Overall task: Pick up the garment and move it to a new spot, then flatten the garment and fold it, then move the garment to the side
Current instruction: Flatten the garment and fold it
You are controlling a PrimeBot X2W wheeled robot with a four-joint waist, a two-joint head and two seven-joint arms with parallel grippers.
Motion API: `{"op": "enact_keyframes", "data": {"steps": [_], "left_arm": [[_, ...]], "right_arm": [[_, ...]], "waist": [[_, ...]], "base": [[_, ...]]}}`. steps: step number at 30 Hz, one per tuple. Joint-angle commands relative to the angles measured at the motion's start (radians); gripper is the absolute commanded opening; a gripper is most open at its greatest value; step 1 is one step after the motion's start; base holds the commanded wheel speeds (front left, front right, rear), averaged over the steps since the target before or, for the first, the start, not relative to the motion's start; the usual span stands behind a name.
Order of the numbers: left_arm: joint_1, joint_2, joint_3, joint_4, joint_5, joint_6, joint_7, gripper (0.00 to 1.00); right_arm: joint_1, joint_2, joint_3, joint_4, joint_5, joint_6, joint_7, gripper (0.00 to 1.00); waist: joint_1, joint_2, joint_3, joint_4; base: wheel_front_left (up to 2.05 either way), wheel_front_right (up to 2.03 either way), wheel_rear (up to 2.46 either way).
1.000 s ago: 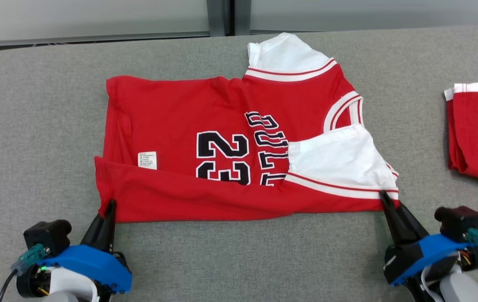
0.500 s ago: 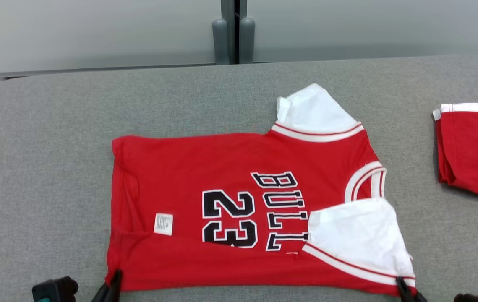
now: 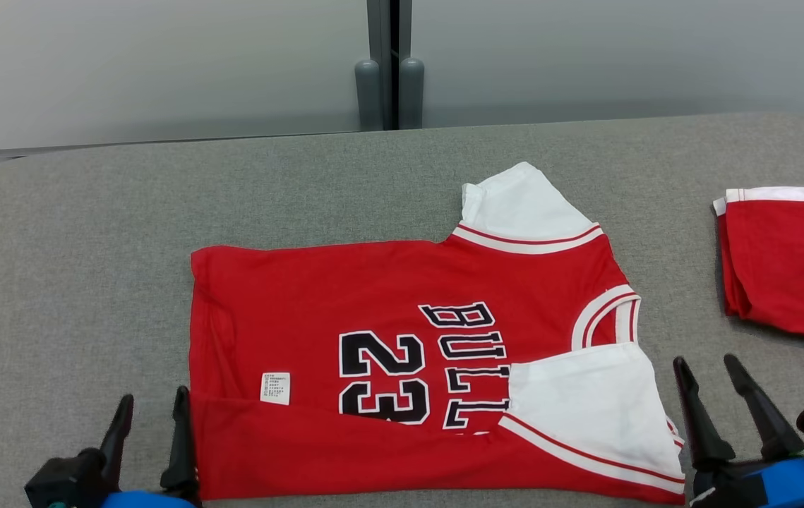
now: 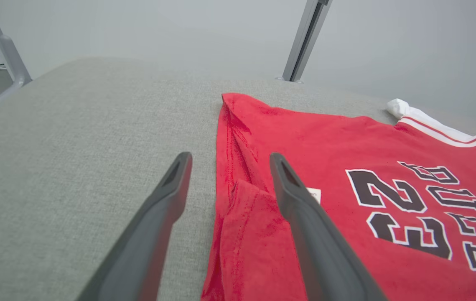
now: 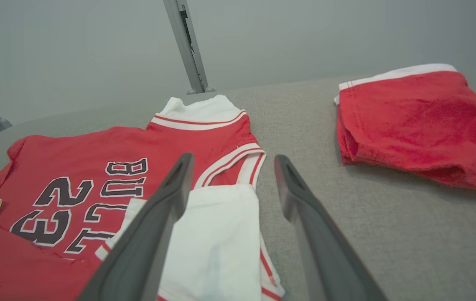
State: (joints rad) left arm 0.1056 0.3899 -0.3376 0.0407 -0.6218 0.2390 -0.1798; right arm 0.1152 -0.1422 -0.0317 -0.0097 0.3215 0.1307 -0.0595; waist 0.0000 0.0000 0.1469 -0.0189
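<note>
Red jersey (image 3: 402,367) lies flat at lower centre of the head view on the grey table (image 3: 91,247); left gripper (image 3: 153,398), lower left, jaws wide and empty, sits at its hem corner. Right gripper (image 3: 706,363), lower right, also wide and empty, just beside the white sleeve (image 3: 585,402). Count: 1 jersey, 1 other red garment (image 3: 790,261) at right edge, 2 grippers.

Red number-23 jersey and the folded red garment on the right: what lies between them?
Bare grey fabric tabletop, shown in head view; the open right gripper shows at its near end.
</note>
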Motion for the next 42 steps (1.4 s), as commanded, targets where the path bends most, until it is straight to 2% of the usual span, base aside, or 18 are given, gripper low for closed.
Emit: {"op": "enact_keyframes", "data": {"steps": [1,9,16,19,27,33,37,42], "left_arm": [[-0.025,0.008,0.006,-0.009,0.009,0.007,-0.008,1.0],[-0.087,0.04,0.003,-0.121,0.079,0.054,0.014,1.0],[-0.076,0.053,-0.002,-0.158,0.086,0.078,0.05,1.0],[-0.103,0.055,-0.005,-0.158,0.079,0.071,0.065,1.0],[-0.363,0.093,0.01,-0.006,0.03,-0.024,0.184,1.0],[-0.531,0.118,0.0,0.202,-0.031,-0.122,0.309,1.0],[-0.607,0.11,-0.007,0.362,-0.082,-0.181,0.378,1.0],[-0.684,0.094,-0.014,0.526,-0.118,-0.251,0.413,1.0]], "right_arm": [[-0.017,-0.005,-0.004,-0.015,-0.014,0.0,0.004,1.0],[-0.074,-0.004,-0.024,-0.169,-0.056,0.0,0.077,1.0],[-0.079,0.008,-0.031,-0.204,-0.055,0.0,0.09,1.0],[-0.086,0.009,-0.033,-0.212,-0.051,0.0,0.091,1.0],[-0.136,0.01,-0.011,-0.216,-0.049,0.0,0.079,1.0],[-0.173,0.014,0.01,-0.185,-0.039,0.0,0.058,1.0],[-0.192,0.017,0.025,-0.154,-0.032,0.0,0.044,1.0],[-0.213,0.006,0.035,-0.116,-0.019,0.0,0.021,1.0]], "waist": [[0.0,0.0,-0.001,-0.002],[0.0,0.0,-0.009,-0.011],[0.0,0.0,0.01,-0.018],[0.0,0.0,0.029,-0.017],[0.0,0.0,0.121,-0.034],[0.0,0.0,0.186,-0.069],[0.0,0.0,0.209,-0.087],[0.0,0.0,0.221,-0.098]], "base": [[0.0,0.0,0.0],[0.0,0.0,0.0],[0.0,0.0,0.0],[0.0,0.0,0.0],[0.0,0.0,0.0],[0.0,0.0,0.0],[0.0,0.0,0.0],[0.0,0.0,0.0]]}}
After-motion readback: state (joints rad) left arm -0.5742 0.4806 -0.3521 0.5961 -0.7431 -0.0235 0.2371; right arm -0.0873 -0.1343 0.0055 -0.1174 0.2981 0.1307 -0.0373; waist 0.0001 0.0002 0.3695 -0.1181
